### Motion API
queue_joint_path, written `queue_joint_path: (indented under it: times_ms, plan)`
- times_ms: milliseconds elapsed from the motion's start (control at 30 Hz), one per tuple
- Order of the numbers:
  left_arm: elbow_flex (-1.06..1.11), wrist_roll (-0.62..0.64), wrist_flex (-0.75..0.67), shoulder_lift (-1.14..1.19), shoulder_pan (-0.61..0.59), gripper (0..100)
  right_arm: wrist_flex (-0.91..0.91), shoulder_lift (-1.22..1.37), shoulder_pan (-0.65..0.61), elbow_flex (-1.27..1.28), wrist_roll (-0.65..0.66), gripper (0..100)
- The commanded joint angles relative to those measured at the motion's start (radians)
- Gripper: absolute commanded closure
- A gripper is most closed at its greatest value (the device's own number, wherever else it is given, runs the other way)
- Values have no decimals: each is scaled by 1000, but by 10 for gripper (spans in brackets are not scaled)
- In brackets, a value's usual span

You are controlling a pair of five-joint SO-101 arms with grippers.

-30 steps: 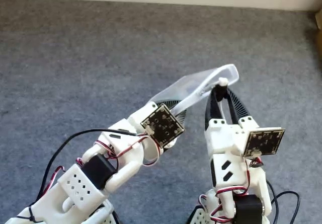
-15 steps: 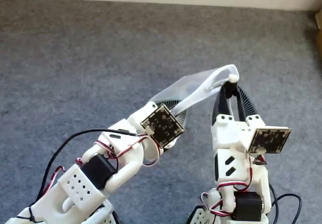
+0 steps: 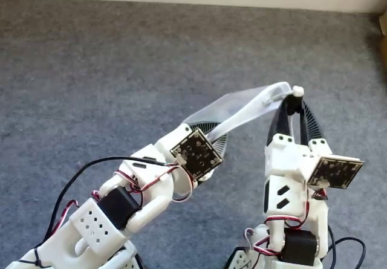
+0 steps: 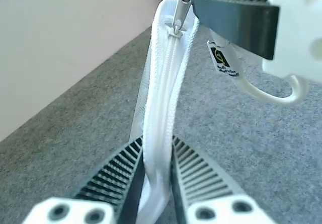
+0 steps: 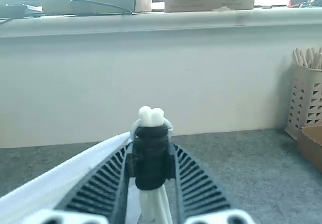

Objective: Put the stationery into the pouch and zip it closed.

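**A:** Item one — the translucent white plastic pouch (image 3: 242, 109). Where do we log it?

**B:** Off the grey carpeted worktop (image 3: 121, 57), stretched in the air between our two arms. The left pincer (image 4: 157, 146) is clenched on one end of the zip band. The right pincer (image 3: 293, 104) is clenched at the other end, apparently on the pull of the white zip slider (image 4: 177, 22).

**A:** Step in hand?

**B:** We judge it to be the zipping, at a late stage. The teeth look meshed from the left pincer up to the slider, which sits close under the right pincer. We cannot tell whether the stationery is inside.

**A:** Requirements for the next move?

**B:** The left grip stays firm as the anchor. The right draws the slider on along the line of the band until it stops. We keep the band taut and straight — slack would let the teeth buckle. We then check the closure and lower the pouch to the worktop.
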Motion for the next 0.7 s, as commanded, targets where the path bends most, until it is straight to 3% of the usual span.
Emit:
queue_joint_path:
  times_ms: [0, 267, 667]
  plan:
    - [-31, 6, 2, 5, -36, 994, -42, -13, 59, -7, -17, 994]
    - [-42, 6, 2, 4, -76, 994, -76, -13, 182, -7, -25, 994]
    - [-53, 8, 91, -162, -117, 994, -76, -13, 185, -7, -25, 994]
